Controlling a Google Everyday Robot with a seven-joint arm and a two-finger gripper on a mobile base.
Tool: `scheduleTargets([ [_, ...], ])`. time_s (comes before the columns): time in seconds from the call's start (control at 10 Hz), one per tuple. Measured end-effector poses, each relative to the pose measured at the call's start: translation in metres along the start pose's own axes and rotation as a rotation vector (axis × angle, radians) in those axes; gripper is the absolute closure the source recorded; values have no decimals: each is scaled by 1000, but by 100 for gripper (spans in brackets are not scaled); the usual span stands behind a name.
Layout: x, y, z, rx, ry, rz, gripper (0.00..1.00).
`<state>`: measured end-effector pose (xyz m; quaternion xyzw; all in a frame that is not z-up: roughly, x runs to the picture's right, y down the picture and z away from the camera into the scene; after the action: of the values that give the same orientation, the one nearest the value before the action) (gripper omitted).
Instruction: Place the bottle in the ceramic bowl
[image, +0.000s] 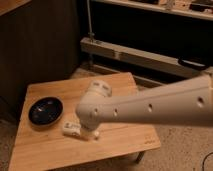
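Note:
The bottle (70, 128), small and whitish, lies on its side on the wooden table (45, 150), just right of the ceramic bowl (45, 111). The bowl is glossy black, shallow and empty, near the table's left edge. My gripper (90, 134) is at the end of the white arm, directly over the bottle's right end. The arm's wrist covers the gripper and that end of the bottle.
The white arm (150, 107) reaches in from the right across the table's middle. A dark wooden cabinet (40, 40) stands behind the table. A low metal shelf frame (145, 55) runs along the back right. The floor (185, 150) is speckled.

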<state>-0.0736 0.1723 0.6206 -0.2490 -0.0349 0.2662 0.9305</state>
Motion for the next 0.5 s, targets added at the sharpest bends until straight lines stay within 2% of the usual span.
scheduleTargets([
  [0.1,11,22,-8,3,-42,-37,35],
  [0.3,14,44,-11,0,-71,-75,35],
  [0.5,7,51,-10,-14,-104,-123,35],
])
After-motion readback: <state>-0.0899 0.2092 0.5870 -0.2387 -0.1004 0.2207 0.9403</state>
